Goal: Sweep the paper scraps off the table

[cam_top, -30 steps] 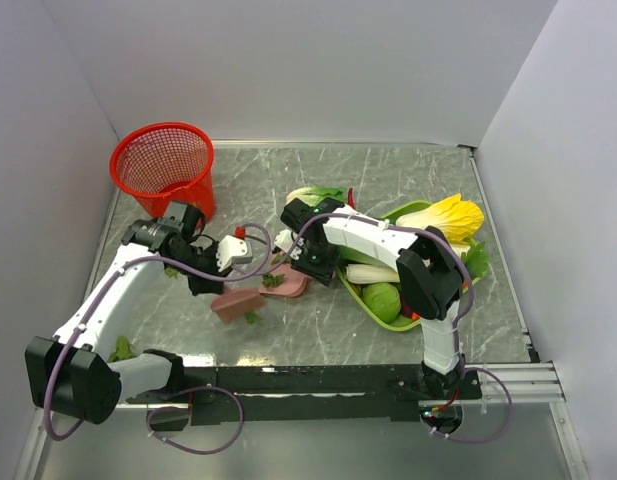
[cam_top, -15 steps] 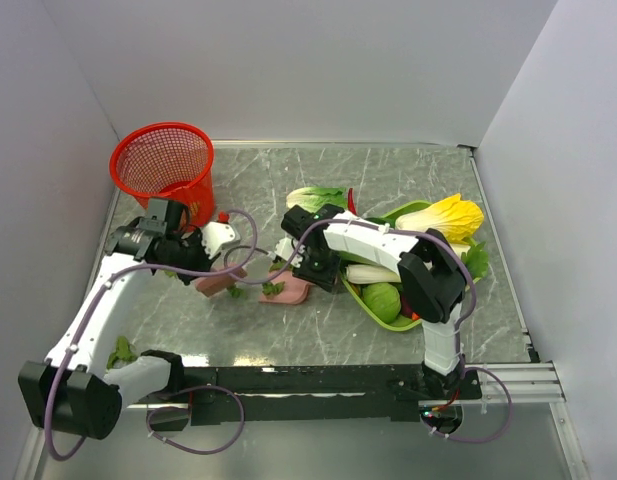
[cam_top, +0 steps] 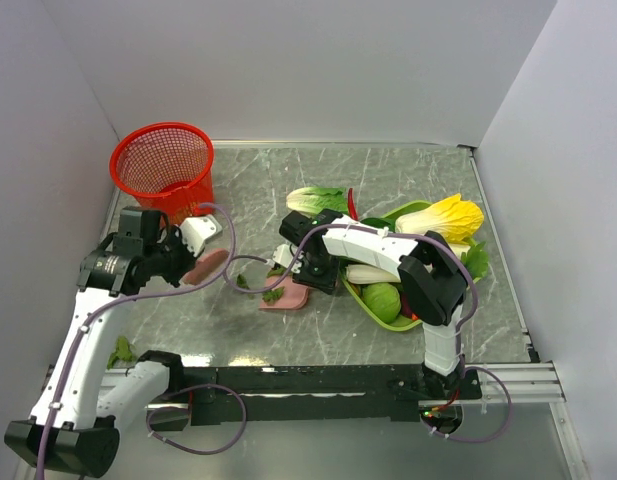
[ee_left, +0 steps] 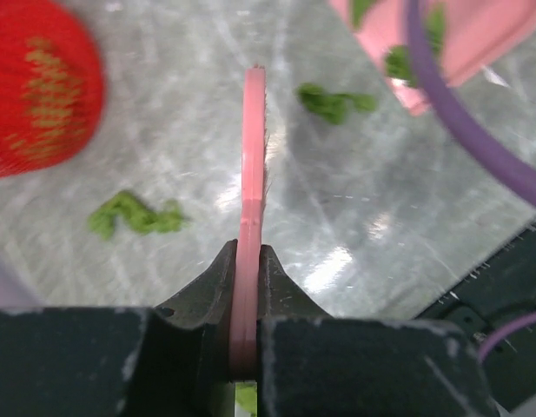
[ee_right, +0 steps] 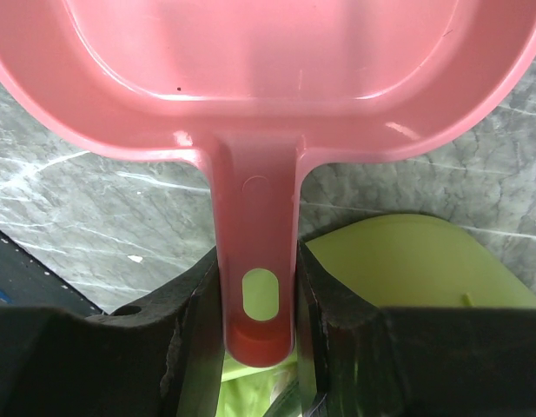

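My left gripper [cam_top: 185,262] is shut on a pink brush [cam_top: 205,265], held well above the marble table [cam_top: 388,180] in front of the red basket. The left wrist view shows the brush [ee_left: 252,174] edge-on between the fingers of that gripper [ee_left: 248,261]. My right gripper [cam_top: 308,268] is shut on the handle of the pink dustpan [cam_top: 288,294], which rests on the table with a paper scrap [cam_top: 273,295] in it. The right wrist view shows the dustpan's handle [ee_right: 257,252] in that gripper [ee_right: 259,287]. Loose scraps lie on the table beside the brush [ee_left: 335,102] [ee_left: 133,213], left of the dustpan [cam_top: 240,282], and by the left near edge [cam_top: 121,350].
A red mesh basket [cam_top: 163,165] stands at the back left. A lime green tray [cam_top: 380,312] with toy vegetables sits right of the dustpan, with a yellow cabbage [cam_top: 446,217] and a pale cabbage [cam_top: 316,199] near it. White walls enclose the table.
My left arm has swung left and back with the brush, away from the dustpan towards the basket. The dustpan has stayed nearly in place in my right gripper.
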